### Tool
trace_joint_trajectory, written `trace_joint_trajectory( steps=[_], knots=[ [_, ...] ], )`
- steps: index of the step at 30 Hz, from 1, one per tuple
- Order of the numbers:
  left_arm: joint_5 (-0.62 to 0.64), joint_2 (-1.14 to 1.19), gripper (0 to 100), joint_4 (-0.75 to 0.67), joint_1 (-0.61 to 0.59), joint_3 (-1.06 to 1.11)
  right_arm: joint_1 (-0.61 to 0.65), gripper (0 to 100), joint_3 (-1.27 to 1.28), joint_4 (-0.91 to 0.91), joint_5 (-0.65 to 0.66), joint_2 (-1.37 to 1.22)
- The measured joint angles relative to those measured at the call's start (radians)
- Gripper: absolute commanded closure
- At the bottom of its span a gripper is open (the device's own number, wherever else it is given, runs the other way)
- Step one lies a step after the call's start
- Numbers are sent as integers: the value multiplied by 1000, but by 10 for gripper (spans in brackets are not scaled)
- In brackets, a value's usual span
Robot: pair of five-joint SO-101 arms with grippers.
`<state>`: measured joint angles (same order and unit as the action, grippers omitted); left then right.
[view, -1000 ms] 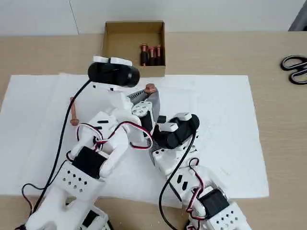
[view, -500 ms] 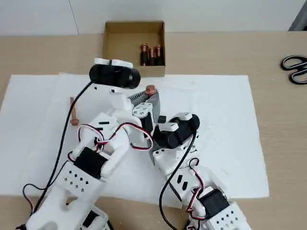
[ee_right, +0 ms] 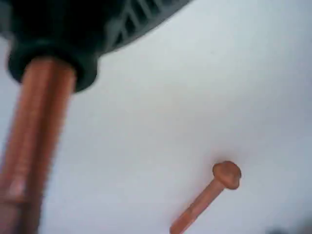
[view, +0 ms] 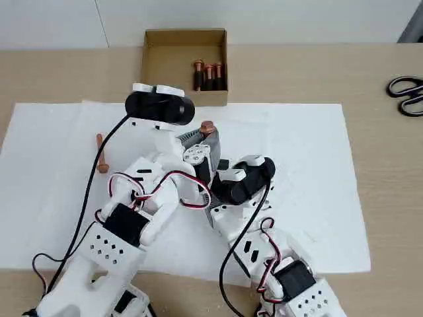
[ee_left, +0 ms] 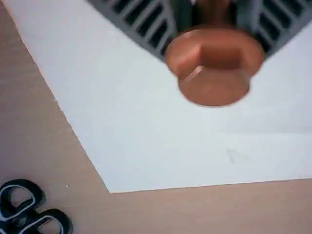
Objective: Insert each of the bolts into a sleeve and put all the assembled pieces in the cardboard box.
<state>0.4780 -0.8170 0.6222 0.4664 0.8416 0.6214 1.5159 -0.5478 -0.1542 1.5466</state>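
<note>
My left gripper [ee_left: 214, 29] is shut on a copper bolt [ee_left: 213, 66], its hex head sticking out between the grey ribbed fingers [ee_left: 131, 19]. In the high view that bolt head [view: 207, 125] sits mid-sheet, just below the cardboard box [view: 153, 66]. My right gripper [ee_right: 53, 29] is shut on a black sleeve [ee_right: 48, 53], and the bolt's copper shank [ee_right: 34, 136] runs out of it. Three assembled pieces [view: 208, 76] lie in the box's right corner. A loose bolt [view: 101, 153] lies on the paper to the left, also seen as the loose bolt [ee_right: 209, 197].
White paper [view: 310, 172] covers the wooden table [view: 310, 72]. Black scissors [view: 406, 96] lie at the far right edge, also seen as scissors [ee_left: 29, 212]. The two arms cross closely at mid-sheet, cables trailing toward the front edge.
The left arm's wrist has edged slightly to the right and away from the box with the bolt in its grip. The right arm has kept still.
</note>
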Motion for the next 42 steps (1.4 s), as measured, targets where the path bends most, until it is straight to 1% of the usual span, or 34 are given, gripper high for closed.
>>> trace_joint_trajectory(
  steps=[12, 17, 27, 42],
  knots=[
    [0, -8, 994, 84, 9, -2, 2, 995, 2, 0, 0, 0],
    [-17, -11, 994, 130, 52, 0, -5, 995, 2, 0, -2, -2],
    [-130, -29, 994, 130, 78, 80, -5, 995, 6, -2, -3, -3],
    [-132, -31, 994, 130, 75, 95, -2, 995, 8, -3, -3, -3]
  ],
)
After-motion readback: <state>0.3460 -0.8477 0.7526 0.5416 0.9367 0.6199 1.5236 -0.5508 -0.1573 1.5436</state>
